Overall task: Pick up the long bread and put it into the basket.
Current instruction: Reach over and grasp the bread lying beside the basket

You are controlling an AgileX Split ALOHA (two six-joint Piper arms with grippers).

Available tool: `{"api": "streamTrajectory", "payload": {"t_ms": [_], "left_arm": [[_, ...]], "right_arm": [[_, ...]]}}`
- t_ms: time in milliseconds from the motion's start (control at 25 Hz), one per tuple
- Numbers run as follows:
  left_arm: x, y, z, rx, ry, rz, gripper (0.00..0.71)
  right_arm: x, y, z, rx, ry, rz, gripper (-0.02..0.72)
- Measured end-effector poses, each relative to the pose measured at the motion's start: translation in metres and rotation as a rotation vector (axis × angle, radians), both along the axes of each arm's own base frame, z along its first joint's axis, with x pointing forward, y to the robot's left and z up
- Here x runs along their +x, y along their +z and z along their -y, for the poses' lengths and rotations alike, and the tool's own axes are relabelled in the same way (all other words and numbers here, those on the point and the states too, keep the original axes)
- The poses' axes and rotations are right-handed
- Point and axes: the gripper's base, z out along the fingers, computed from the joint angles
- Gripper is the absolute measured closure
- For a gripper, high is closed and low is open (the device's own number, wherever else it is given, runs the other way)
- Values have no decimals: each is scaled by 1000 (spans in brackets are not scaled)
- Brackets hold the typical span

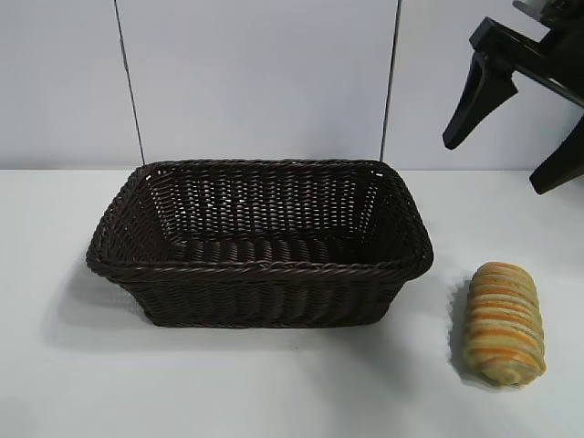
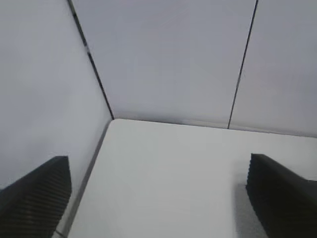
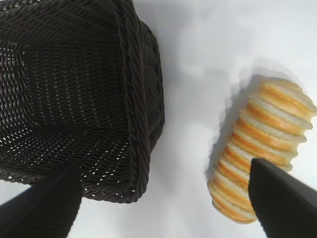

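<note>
The long bread (image 1: 503, 324), an oblong loaf striped orange and pale yellow, lies on the white table to the right of the basket (image 1: 260, 267). That dark brown wicker basket stands mid-table with nothing inside. My right gripper (image 1: 506, 155) hangs open high at the upper right, well above the bread. In the right wrist view the bread (image 3: 260, 144) and the basket (image 3: 141, 114) lie far below the right gripper (image 3: 163, 201), its jaws wide apart and holding nothing. My left gripper (image 2: 158, 196) is open over bare table near a wall corner, out of the exterior view.
A white wall with two thin dark vertical seams (image 1: 391, 82) runs behind the table. Bare white tabletop (image 1: 274, 383) lies in front of the basket and between basket and bread.
</note>
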Motion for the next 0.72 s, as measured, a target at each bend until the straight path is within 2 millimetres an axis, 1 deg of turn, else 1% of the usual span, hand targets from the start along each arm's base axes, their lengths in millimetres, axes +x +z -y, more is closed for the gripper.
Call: {"api": "streamTrajectory", "payload": {"t_ms": [280,440,600,720], "left_arm": [[-57,-38,2,-12,-18,80,16],[-79,-66,7,-33,-60,100,16],[-92,-93,10,-52,-98,100,16],[-93,-113,14,-78,-128,78,16]], "right_arm": [[0,0,0,-3,10,4,53],[0,0,0,-4,10,4,53],[0,0,0,-4,10,4,53],[0,0,0,-4,10,4,53]]}}
